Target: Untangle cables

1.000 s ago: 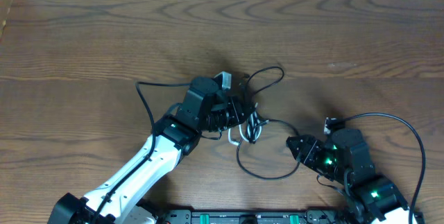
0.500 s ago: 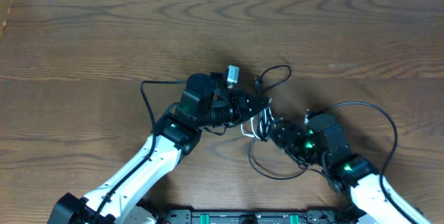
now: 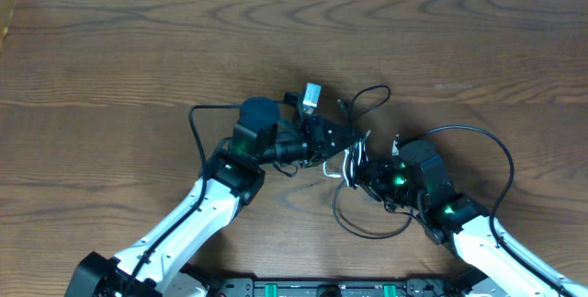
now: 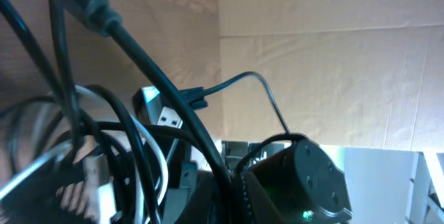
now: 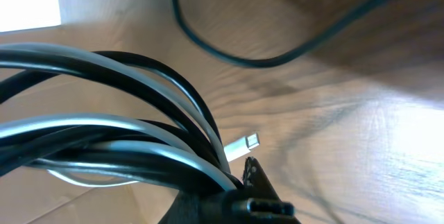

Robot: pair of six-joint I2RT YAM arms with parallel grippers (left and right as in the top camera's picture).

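Cables (image 3: 350, 161) are not yet untangled: two black cords and a white one sit bunched in one knot near the middle of the table (image 3: 110, 58), between the two arms, so nearly all the separating is left, as far as I can judge.

Closest to the robot's base, a black loop (image 3: 367, 228) lies slack on the wood, running up into the knot. Just above it the right gripper (image 3: 364, 172) is closed on the cables; its wrist view shows black and white strands crossing right at the fingers, with a black plug (image 5: 257, 207) below them and a small silver-tipped white plug (image 5: 244, 144) sticking out of the bundle beyond. The left gripper (image 3: 346, 141) meets the knot from the other side, also clamped on the bundle; its wrist view shows strands crowded against the lens and a USB plug (image 4: 166, 116) among them. Farther out, a smaller black loop (image 3: 375, 95) arches free of the knot.

The cords look thin, limp and glossy, wound over each other several times.
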